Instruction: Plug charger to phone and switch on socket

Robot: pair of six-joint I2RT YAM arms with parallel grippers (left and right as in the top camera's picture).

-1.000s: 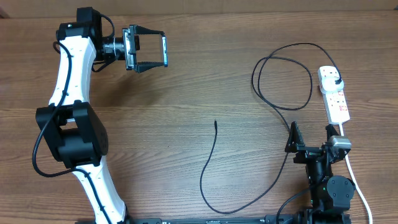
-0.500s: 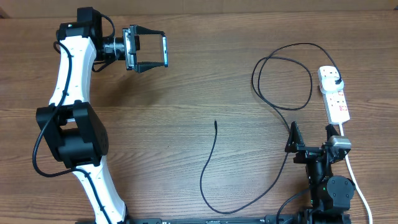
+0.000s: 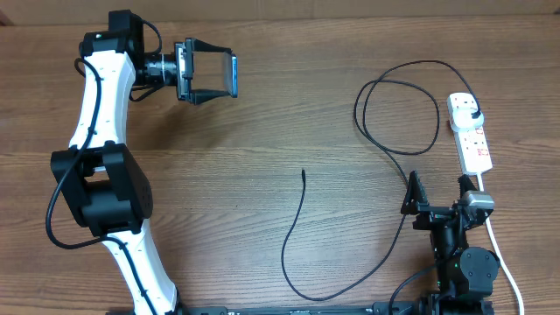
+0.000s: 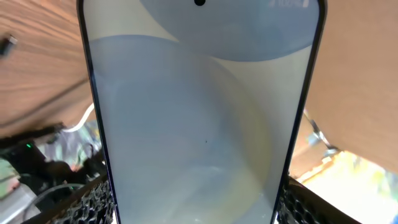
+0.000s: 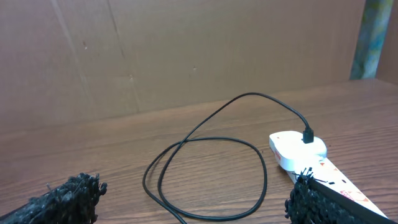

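Note:
My left gripper (image 3: 229, 73) is raised over the table's far left, shut on the phone (image 3: 232, 74) across its long edges. In the left wrist view the phone's pale blue-grey screen (image 4: 199, 112) fills the frame, with a finger (image 4: 87, 202) against each side. The charger (image 3: 293, 236) lies on the table. Its connector tip (image 3: 303, 173) is free mid-table, and its looped cable (image 5: 205, 168) runs to a black plug (image 5: 308, 134) seated in the socket (image 3: 472, 140) at the far right. My right gripper (image 3: 437, 191) sits open near the front right, just short of the loop.
The socket's white cord (image 3: 499, 245) runs along the right side toward the front edge. A brown cardboard wall (image 5: 186, 56) stands behind the table. Bare wood (image 3: 262, 131) lies between the phone and the connector tip.
The left wrist has rolled a little, turning the held phone so more of its face shows from above. The right arm and the cable have not moved.

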